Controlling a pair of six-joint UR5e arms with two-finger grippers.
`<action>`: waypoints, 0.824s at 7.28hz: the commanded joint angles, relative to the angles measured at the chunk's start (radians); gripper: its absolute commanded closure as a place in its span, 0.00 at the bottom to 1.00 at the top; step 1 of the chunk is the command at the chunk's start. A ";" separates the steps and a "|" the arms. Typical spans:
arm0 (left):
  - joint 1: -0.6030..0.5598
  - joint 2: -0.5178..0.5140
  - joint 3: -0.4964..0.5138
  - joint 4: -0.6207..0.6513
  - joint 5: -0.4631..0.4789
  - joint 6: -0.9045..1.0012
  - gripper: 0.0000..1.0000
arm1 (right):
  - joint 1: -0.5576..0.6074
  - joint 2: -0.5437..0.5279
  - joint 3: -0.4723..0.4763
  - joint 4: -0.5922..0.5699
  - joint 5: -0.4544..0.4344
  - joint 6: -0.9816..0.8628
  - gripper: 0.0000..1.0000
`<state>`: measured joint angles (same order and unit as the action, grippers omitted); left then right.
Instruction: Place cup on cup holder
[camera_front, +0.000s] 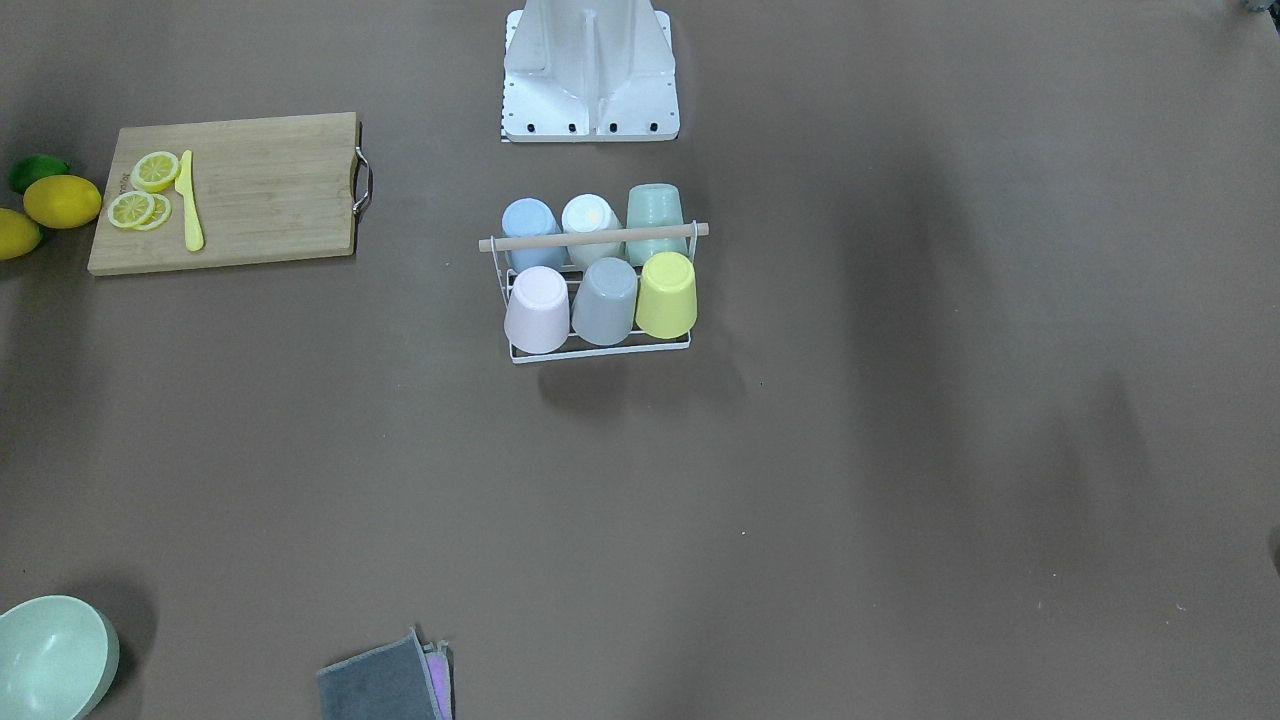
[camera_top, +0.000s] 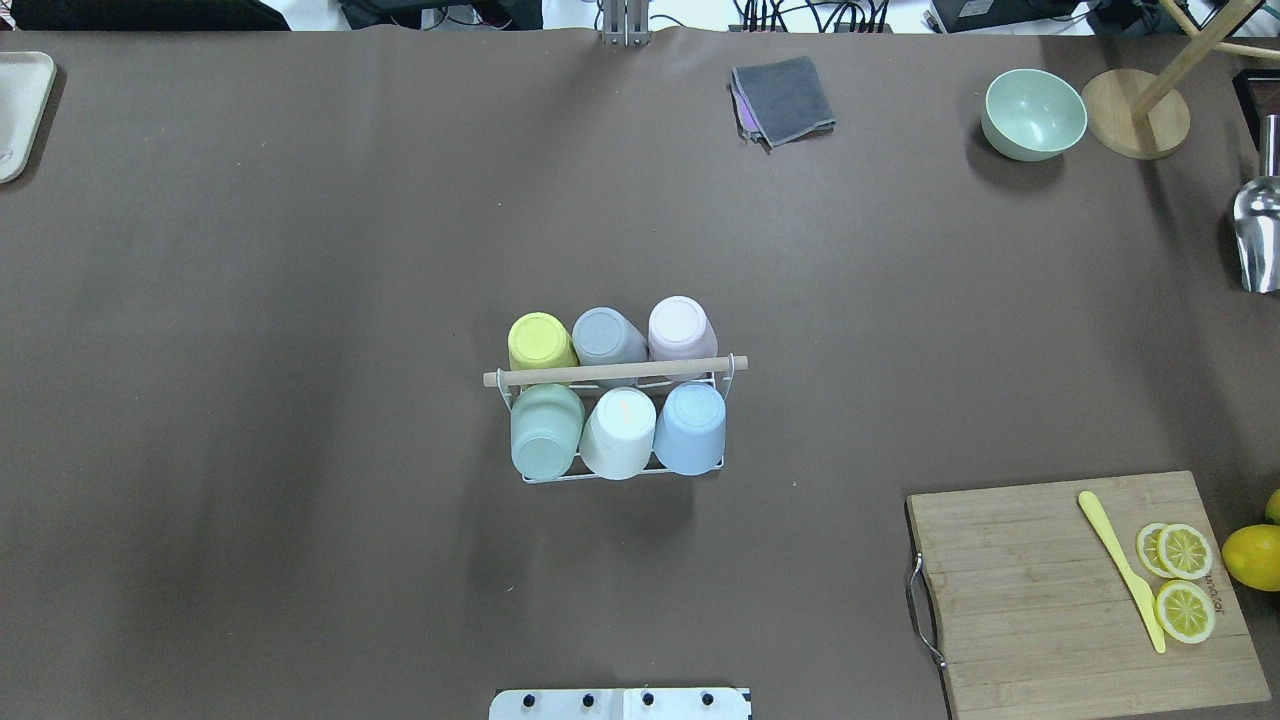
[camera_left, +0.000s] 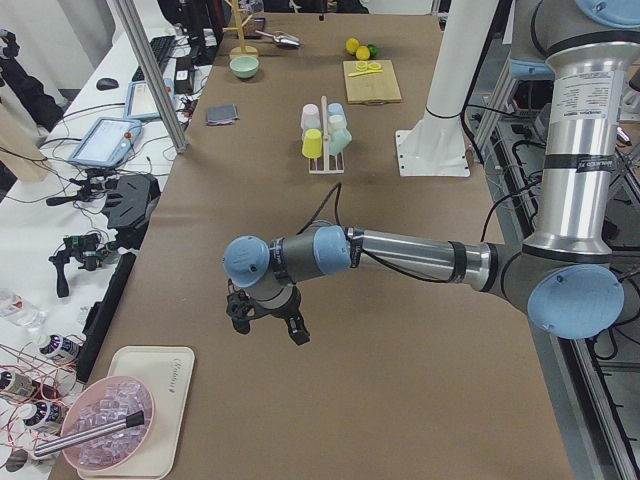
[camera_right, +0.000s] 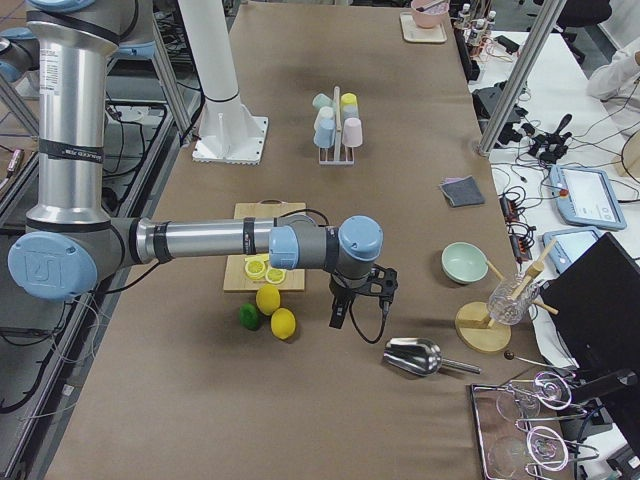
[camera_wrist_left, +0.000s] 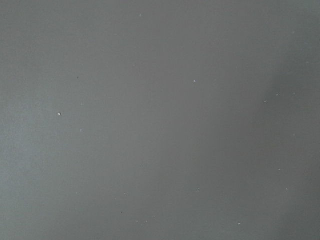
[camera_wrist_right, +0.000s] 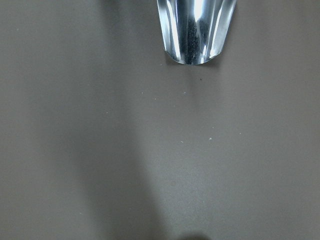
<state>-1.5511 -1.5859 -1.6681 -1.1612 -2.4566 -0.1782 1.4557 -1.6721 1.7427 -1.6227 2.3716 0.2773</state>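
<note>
The brown table (camera_top: 300, 300) has the cup holder (camera_top: 615, 372) in its middle, and six cups (camera_top: 618, 432) sit upside down on it in two rows. The left gripper (camera_left: 268, 328) and right gripper (camera_right: 358, 310) hang near the table's two ends, well apart from it. Their fingers are spread.
</note>
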 joint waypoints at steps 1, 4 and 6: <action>0.000 0.001 0.001 -0.005 -0.001 -0.001 0.02 | 0.000 -0.002 0.001 -0.002 0.000 -0.001 0.01; 0.002 0.001 0.005 -0.020 -0.001 -0.003 0.02 | 0.002 -0.024 0.023 -0.003 -0.003 0.012 0.01; 0.002 0.001 0.004 -0.018 -0.001 -0.004 0.02 | 0.002 -0.023 0.023 -0.003 -0.005 0.014 0.01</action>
<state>-1.5493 -1.5849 -1.6643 -1.1800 -2.4576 -0.1814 1.4572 -1.6949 1.7645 -1.6256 2.3683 0.2895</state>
